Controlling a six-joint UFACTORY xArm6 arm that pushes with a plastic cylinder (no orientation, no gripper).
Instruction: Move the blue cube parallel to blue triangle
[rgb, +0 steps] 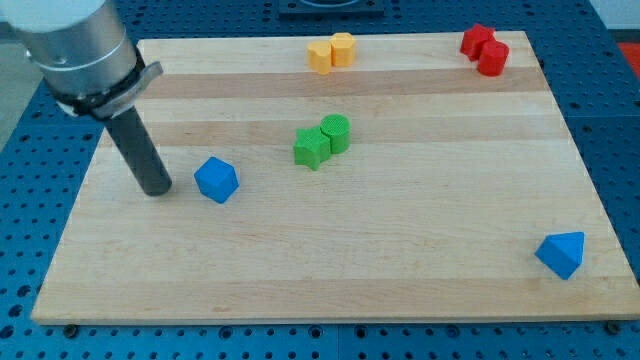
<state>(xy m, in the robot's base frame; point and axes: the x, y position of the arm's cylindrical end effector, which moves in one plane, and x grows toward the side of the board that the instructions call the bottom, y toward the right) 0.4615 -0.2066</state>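
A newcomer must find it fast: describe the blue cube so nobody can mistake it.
Start at the wooden board and go to its left half, where my tip rests. Just to the right of the tip, apart from it, sits the blue cube. The other blue block, the blue triangle, lies far off at the lower right corner.

A pale wooden counter (330, 290) with lengthwise grain is lying on a blue perforated base (30, 250) that is showing along the left, right and near edges. Even, soft light is falling across it.
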